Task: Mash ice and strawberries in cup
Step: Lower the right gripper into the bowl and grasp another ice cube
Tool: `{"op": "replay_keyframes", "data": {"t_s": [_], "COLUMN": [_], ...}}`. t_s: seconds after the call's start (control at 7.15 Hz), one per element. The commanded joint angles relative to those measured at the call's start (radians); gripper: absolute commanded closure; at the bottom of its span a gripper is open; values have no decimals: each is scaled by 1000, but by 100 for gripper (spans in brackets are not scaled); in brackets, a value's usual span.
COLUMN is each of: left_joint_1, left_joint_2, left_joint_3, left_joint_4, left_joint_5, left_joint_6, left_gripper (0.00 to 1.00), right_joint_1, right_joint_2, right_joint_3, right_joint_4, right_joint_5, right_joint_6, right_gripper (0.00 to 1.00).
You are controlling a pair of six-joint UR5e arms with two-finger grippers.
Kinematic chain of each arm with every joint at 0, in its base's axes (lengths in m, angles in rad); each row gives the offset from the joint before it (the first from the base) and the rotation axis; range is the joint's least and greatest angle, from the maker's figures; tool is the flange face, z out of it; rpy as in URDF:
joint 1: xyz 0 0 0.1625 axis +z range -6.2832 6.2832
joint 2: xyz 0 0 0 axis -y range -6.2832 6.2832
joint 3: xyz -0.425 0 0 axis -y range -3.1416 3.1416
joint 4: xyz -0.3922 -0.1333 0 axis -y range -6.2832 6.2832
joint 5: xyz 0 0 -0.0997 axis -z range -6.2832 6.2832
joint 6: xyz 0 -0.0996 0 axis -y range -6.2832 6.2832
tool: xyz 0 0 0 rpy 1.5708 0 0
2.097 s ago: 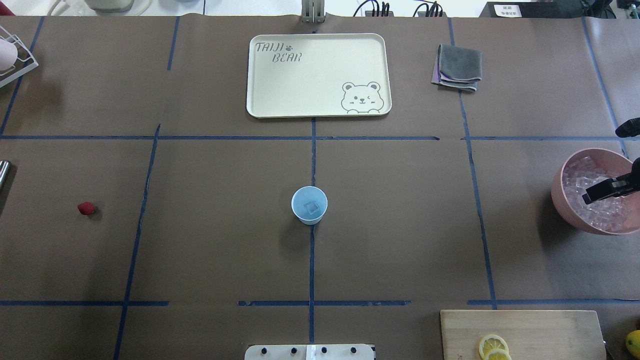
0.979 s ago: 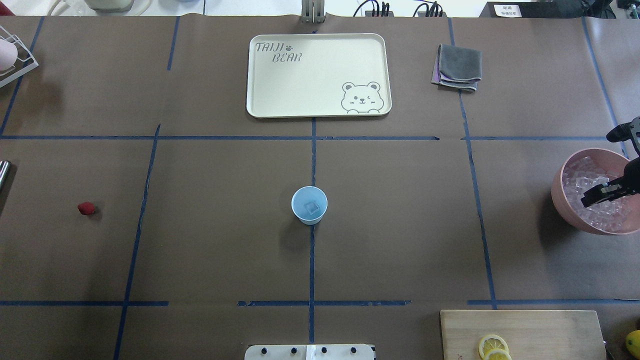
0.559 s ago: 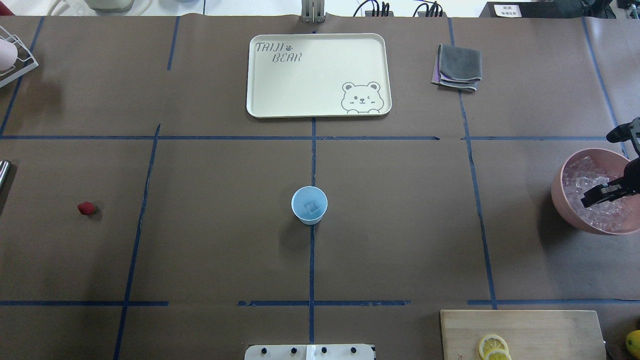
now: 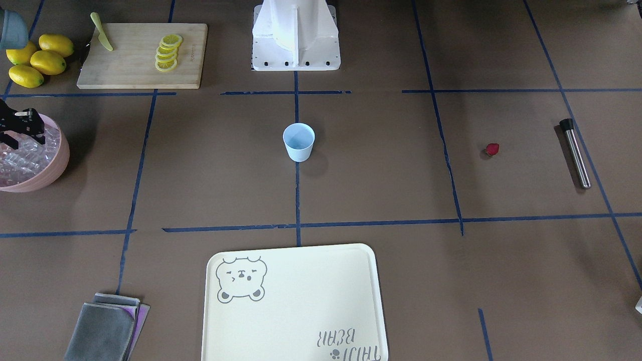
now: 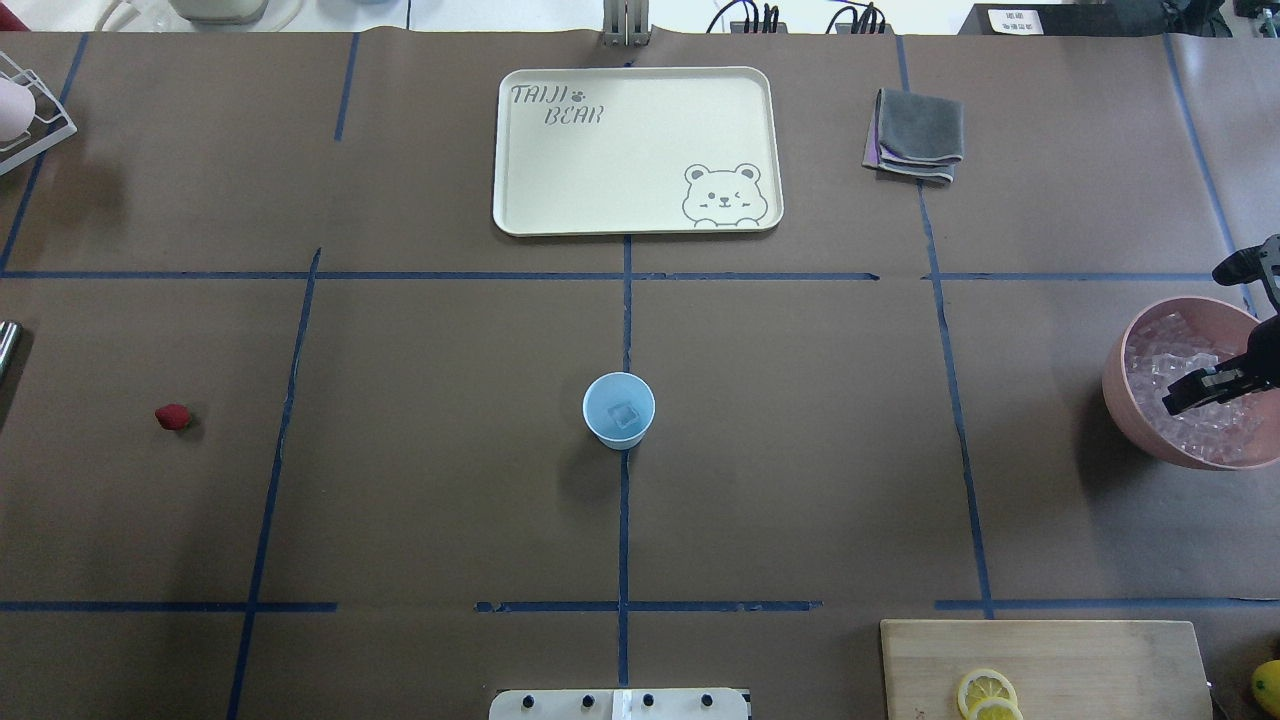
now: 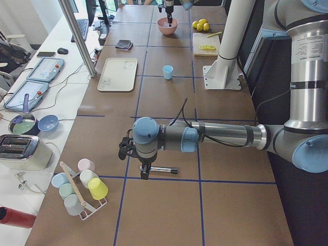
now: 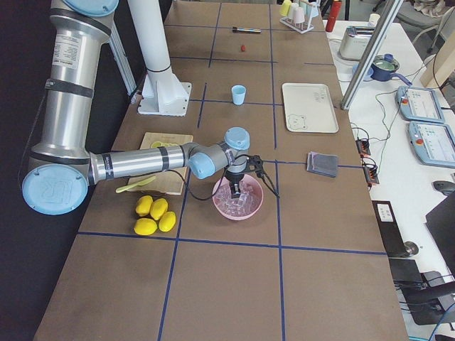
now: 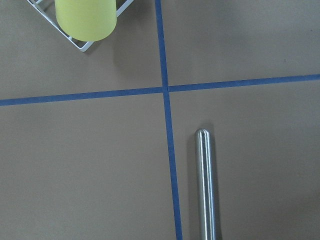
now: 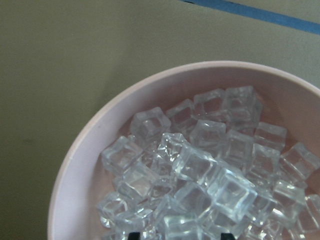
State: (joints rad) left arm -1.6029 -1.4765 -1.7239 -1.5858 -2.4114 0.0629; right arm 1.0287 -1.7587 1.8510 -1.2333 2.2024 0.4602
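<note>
The pale blue cup (image 5: 619, 410) stands at the table's middle with one clear ice cube (image 5: 625, 416) in it. The red strawberry (image 5: 172, 417) lies alone far to the left. A heap of ice (image 9: 200, 170) fills the pink bowl (image 5: 1122, 400) at the right edge. My right gripper (image 9: 180, 236) reaches down into that heap, its fingertips (image 9: 133, 235) apart but closing. The left gripper (image 6: 145, 171) hangs over the steel muddler (image 8: 206, 185) and shows only in the exterior left view, so I cannot tell its state.
A cream bear tray (image 5: 600, 150) and a folded grey cloth (image 5: 915, 135) lie at the far side. A wooden board (image 5: 1050, 660) with lemon slices is near right, whole lemons (image 4: 37, 60) beside it. A cup rack (image 8: 86, 20) stands near the muddler.
The right gripper shifted slightly over the ice bowl, lowering into the heap, then stayed nearly still. Cup and strawberry have not moved.
</note>
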Motion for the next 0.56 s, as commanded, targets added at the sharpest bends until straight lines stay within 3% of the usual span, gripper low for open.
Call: {"op": "replay_keyframes", "data": {"t_s": [0.0,0.42], "left_joint_1": [0,0], "left_joint_2": [1,-1], "left_joint_3": [-9,-13], "left_joint_4": [1,1], "left_joint_5": [0,2], "left_joint_6": [0,0], "left_gripper": [0,0], "right_joint_1": [1,2], "right_joint_2": [15,12], "right_joint_3": [-3,-9], "right_joint_4": [-6,-3], "right_joint_5": [-1,-1], "right_joint_6": [2,0], "right_gripper": [40,40]}}
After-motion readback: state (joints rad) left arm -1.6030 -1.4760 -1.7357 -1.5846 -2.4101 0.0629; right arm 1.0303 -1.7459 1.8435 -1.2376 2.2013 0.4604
